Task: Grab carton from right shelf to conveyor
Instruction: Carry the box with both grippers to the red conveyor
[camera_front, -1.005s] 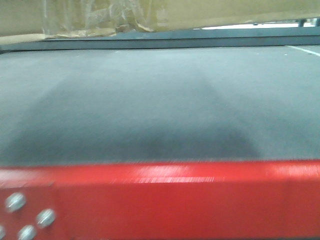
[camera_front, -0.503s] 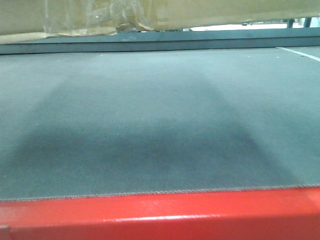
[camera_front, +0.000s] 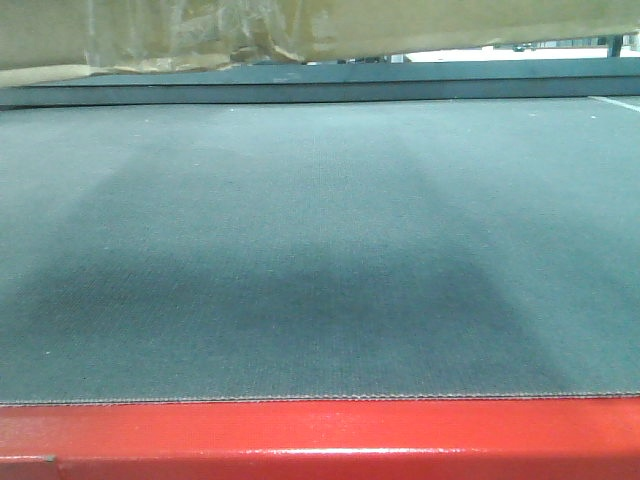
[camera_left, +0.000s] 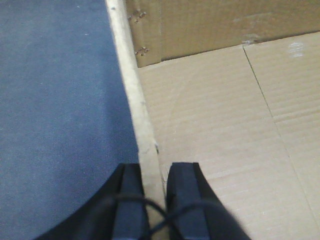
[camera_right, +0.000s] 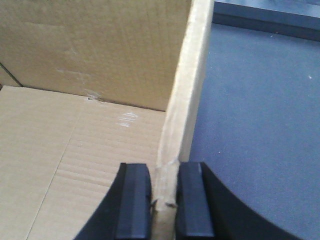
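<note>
The carton (camera_front: 200, 30) is a brown cardboard box with crinkled clear tape; only its lower band shows at the top of the front view, above the conveyor's dark grey belt (camera_front: 320, 240) and red frame (camera_front: 320, 440). My left gripper (camera_left: 154, 172) is shut on the carton's left wall edge (camera_left: 132, 100), with the open inside of the box (camera_left: 225, 140) to its right. My right gripper (camera_right: 163, 172) is shut on the carton's right wall edge (camera_right: 187, 85), the belt (camera_right: 260, 115) to its right. The right shelf is out of view.
A dark rail (camera_front: 320, 80) runs along the belt's far side. A white line (camera_front: 615, 103) crosses the belt at the far right. Dark posts (camera_front: 612, 45) stand behind the conveyor at the top right.
The front view has shifted: the red frame sits lower in the picture and its bolts have left the view. The carton's band stays at the top edge.
</note>
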